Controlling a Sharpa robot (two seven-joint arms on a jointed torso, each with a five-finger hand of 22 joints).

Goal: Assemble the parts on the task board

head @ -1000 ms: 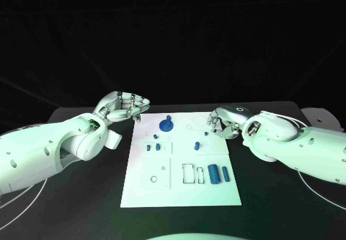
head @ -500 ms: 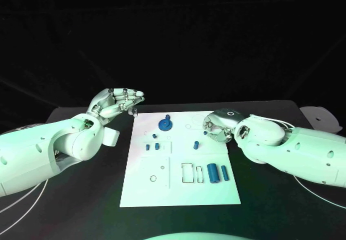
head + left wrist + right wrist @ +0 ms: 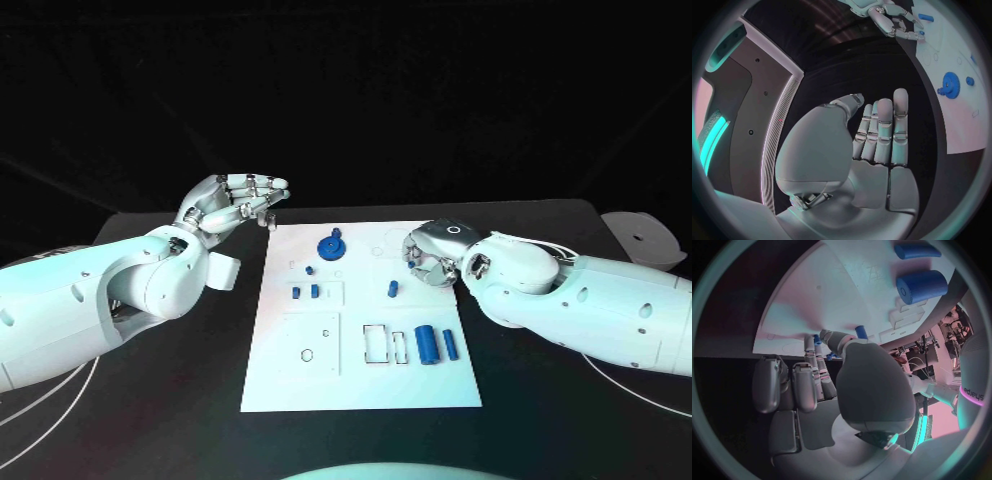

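Black table (image 3: 173, 400), seemingly dark surroundings.

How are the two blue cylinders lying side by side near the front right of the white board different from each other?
The thick cylinder is clearly wider and a little longer than the thin cylinder. The thick one lies nearer the board's middle, the thin one nearer its right edge. Both are blue, lie flat and parallel, untouched by either robot hand.
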